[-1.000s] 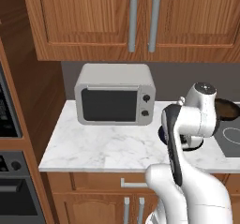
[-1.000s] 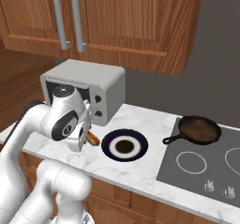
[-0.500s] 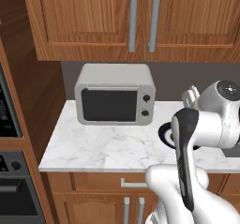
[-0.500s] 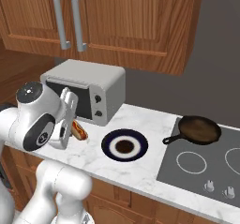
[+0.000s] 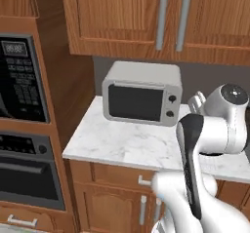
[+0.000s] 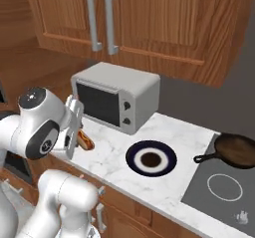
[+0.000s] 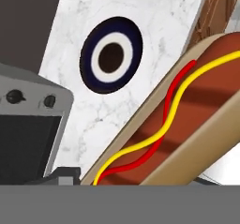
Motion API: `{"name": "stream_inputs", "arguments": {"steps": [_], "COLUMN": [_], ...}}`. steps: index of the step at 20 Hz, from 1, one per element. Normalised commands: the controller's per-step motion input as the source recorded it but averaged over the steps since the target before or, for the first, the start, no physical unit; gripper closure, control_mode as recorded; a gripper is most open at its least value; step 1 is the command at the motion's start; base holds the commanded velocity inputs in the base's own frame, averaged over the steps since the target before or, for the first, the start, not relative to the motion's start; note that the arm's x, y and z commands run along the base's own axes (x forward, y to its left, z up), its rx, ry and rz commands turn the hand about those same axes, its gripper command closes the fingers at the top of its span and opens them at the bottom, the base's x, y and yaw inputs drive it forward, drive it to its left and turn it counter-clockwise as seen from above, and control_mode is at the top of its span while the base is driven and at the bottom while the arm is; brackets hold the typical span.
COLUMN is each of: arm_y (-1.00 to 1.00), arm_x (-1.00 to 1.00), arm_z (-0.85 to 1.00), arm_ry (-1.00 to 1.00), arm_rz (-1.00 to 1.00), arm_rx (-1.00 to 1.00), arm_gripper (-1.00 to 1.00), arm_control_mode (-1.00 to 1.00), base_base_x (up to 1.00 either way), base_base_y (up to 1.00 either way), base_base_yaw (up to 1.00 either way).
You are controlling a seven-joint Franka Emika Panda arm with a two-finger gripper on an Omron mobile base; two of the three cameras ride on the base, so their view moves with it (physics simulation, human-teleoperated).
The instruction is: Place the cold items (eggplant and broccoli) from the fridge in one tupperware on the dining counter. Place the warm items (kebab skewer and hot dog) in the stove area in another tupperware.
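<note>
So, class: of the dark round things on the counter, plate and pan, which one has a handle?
The pan, on the stove; the plate has a white ring and no handle.

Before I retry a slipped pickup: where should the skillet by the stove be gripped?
Grip the skillet by its handle, judging from the right base view. That slim bar juts out low over the counter toward the plate, so come from the plate side, closing across its width; the round pan looks too wide.

Base views flank the arm, both facing the toaster oven on the counter point(image 6: 169, 182); hand view close over counter.
</note>
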Motion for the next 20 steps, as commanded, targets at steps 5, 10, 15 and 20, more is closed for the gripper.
{"name": "stream_inputs", "arguments": {"steps": [5,10,15,20], "arm_y": [0.00,0.00,0.00,0.00], "arm_x": [0.00,0.00,0.00,0.00], "arm_z": [0.00,0.00,0.00,0.00], "arm_ry": [0.00,0.00,0.00,0.00], "arm_rz": [0.00,0.00,0.00,0.00], "arm_rx": [0.00,0.00,0.00,0.00], "arm_gripper": [1.00,1.00,1.00,1.00], "arm_control_mode": [1.00,1.00,1.00,1.00], "base_base_x": [-0.27,-0.11,-0.02,0.68], "base_base_y": [0.31,0.43,0.40,0.58], "base_base_yaw": [0.85,0.89,0.85,0.47]}}
